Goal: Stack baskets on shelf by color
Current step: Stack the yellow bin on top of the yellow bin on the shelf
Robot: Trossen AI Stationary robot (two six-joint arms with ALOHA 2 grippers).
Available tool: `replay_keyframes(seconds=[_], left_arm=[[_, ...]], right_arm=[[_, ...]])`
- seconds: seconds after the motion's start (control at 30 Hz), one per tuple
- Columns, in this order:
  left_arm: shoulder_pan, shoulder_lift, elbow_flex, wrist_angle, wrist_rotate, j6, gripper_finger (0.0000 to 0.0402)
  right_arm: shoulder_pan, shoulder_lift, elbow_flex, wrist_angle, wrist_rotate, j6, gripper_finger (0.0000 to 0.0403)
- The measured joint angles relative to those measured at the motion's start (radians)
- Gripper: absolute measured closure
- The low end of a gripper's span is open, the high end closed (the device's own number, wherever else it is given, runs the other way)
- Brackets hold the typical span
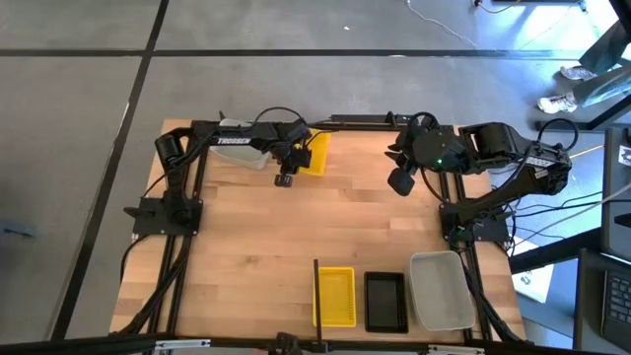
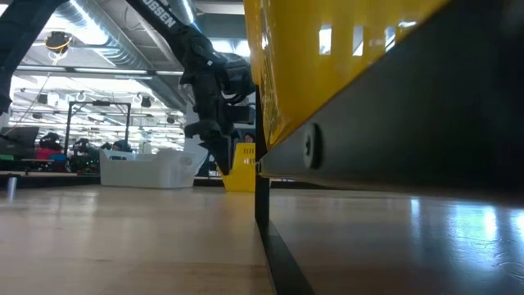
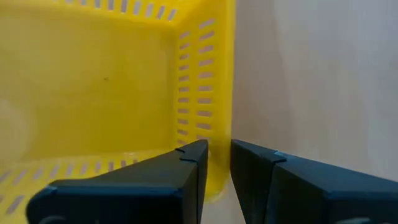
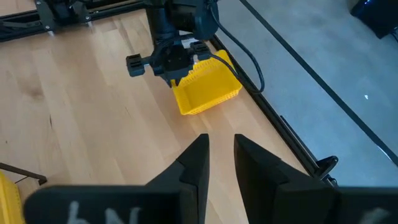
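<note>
We see the left gripper [image 1: 287, 170] at the far edge of the desk [image 1: 256, 247], with its jaws slightly open around one wall of a yellow basket [image 1: 315, 153]; in the left wrist view that wall [image 3: 217, 112] runs between the two dark fingers [image 3: 189, 165], one inside the basket and one outside. From the right wrist view the same basket [image 4: 205, 90] sits tilted near the far desk edge under the left gripper [image 4: 176, 74]. A translucent white basket [image 1: 242, 153] lies just left of it, partly under the left arm, and shows in the low view [image 2: 151, 168] as well. The right gripper [image 1: 400, 180] hangs above the far right part of the desk, holding nothing, its jaws a narrow gap apart with bare wood showing between the fingers [image 4: 193, 165]. Along the near edge three baskets stand in a row, right of a thin dark upright divider [image 1: 316, 291]: a yellow one [image 1: 335, 296], a black one [image 1: 385, 301] and a translucent white one [image 1: 441, 289].
</note>
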Motion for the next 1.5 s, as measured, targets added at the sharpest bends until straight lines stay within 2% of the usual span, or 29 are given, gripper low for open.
replay_keyframes(seconds=[0.17,0.23,0.5,0.7,0.93,1.17,1.3,1.5], left_arm=[[-0.011,0.000,0.000,0.040,-0.129,0.073,0.0347],[-0.012,0.000,0.000,0.060,-0.147,0.073,0.0347],[-0.011,0.001,0.000,0.105,-0.145,0.093,0.0347],[-0.008,0.001,0.000,0.105,-0.066,0.103,0.0347],[-0.006,0.011,0.000,0.108,-0.059,0.104,0.0348],[-0.023,0.021,0.000,0.092,-0.129,0.097,0.0396],[-0.039,0.022,0.045,0.000,-0.138,0.074,0.0399],[-0.069,0.004,0.205,-0.214,-0.139,-0.019,0.0401]], right_arm=[[0.000,0.000,0.000,0.000,0.000,0.000,0.0331],[0.000,0.000,0.000,0.000,0.000,0.000,0.0331],[0.000,0.000,0.000,0.000,0.000,0.000,0.0331],[0.000,0.000,0.000,0.000,0.000,-0.001,0.0331],[0.000,0.000,0.000,0.000,0.000,-0.004,0.0331],[0.000,0.000,0.000,-0.001,0.000,-0.013,0.0331],[0.000,0.000,0.000,-0.003,0.000,-0.035,0.0331],[0.000,-0.005,0.000,-0.055,0.000,-0.036,0.0331]])
